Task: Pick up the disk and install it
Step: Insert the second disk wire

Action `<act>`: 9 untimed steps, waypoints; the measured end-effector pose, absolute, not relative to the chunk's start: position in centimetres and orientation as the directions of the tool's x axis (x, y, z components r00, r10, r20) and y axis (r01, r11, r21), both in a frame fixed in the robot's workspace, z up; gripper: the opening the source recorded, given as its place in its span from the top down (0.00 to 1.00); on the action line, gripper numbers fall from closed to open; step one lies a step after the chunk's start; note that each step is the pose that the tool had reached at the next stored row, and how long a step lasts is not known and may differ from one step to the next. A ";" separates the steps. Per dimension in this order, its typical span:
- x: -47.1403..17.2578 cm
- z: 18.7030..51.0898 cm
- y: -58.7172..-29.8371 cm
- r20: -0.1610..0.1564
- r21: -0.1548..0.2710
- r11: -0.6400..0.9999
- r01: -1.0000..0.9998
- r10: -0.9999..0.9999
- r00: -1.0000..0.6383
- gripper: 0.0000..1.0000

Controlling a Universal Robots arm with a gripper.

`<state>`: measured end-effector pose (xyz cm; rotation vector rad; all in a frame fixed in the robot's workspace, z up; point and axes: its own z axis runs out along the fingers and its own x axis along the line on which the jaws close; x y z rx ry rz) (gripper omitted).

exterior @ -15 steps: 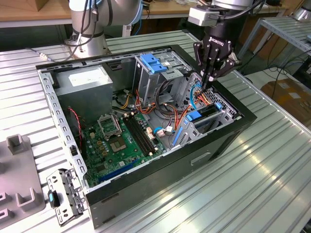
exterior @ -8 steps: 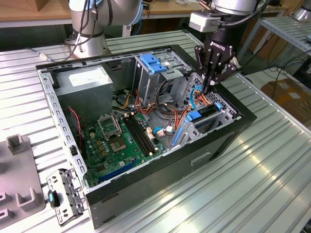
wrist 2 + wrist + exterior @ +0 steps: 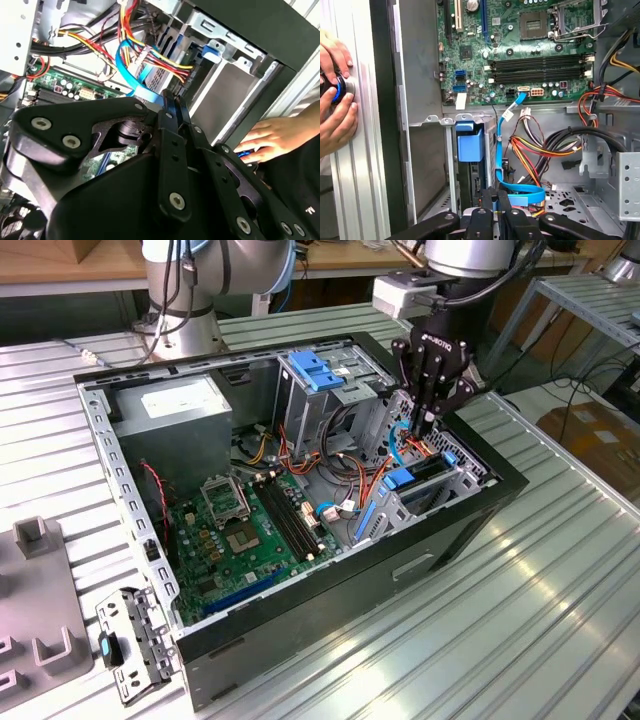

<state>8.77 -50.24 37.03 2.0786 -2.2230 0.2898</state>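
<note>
Black, with white lettering on its body, the gripper [image 3: 422, 430] hangs fingers-down inside the open case [image 3: 300, 615], at the case's corner drive cage [image 3: 455, 480]. Its fingers are nearly closed, with a blue ribbon cable between them. The disk [image 3: 402, 478] stands on edge in that cage, its blue carrier [image 3: 470, 145] uppermost, just beside the fingertips and apart from them. The blue ribbon cable [image 3: 500, 150] loops between disk and fingers, crowding the gap. Red, yellow and black wires fill the case's middle. Outside the case wall, a person's hand [image 3: 335, 100] rests on a dark knob on the ribbed metal table [image 3: 520, 640].
</note>
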 end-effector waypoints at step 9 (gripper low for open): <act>8.0 36.5 -52.5 0.155 -0.120 0.063 -0.991 -0.985 -0.081 0.84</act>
